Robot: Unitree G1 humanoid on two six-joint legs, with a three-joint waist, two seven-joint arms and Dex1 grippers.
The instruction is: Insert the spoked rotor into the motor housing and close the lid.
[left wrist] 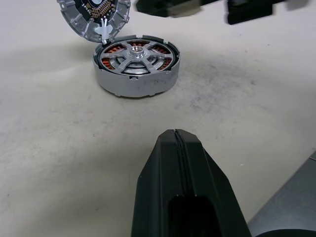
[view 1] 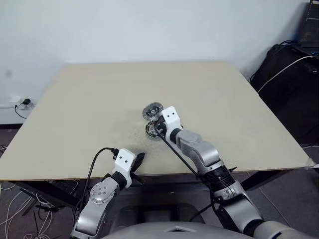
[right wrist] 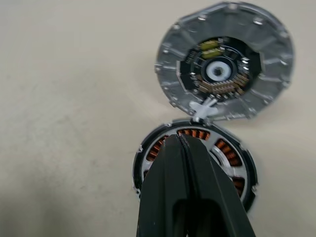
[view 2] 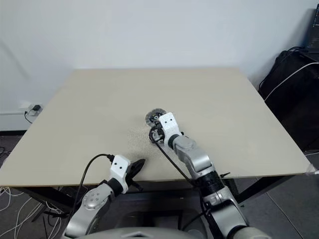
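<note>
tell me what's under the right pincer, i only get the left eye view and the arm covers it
observer: the round silver motor housing with copper-brown windings. The right pincer is shut, tips over its top.
operator: lid on yet
observer: no, the round grey ribbed metal lid lies beside the housing, dark centre face up, a small white tab between them.
operator: left pincer holding anything
observer: nothing, the left pincer is shut and short of the housing.

Beige table (view 1: 89, 99) against white wall (view 1: 149, 25).
</note>
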